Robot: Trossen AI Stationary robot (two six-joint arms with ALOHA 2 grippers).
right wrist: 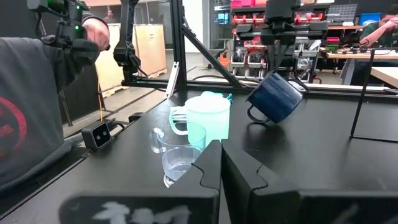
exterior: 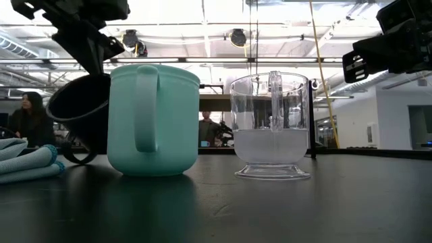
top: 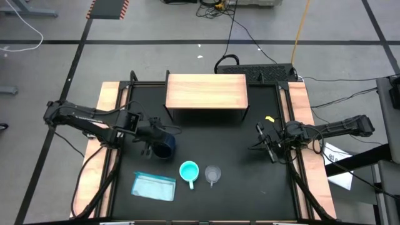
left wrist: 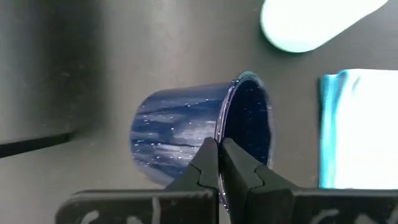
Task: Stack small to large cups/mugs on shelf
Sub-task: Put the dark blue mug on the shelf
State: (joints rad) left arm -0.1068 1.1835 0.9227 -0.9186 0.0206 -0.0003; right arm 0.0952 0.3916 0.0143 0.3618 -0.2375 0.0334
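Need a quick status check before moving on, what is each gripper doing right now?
Left gripper: shut on the navy mug's rim, mug tilted off the table.
Right gripper: shut, holding nothing, at the table's right side.

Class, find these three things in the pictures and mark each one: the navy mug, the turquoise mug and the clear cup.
navy mug [left wrist: 180, 134]: left wrist view, on its speckled outer wall.
turquoise mug [exterior: 169, 121]: low view, on its side wall beside the handle.
clear cup [exterior: 270, 145]: low view, on its lower wall.
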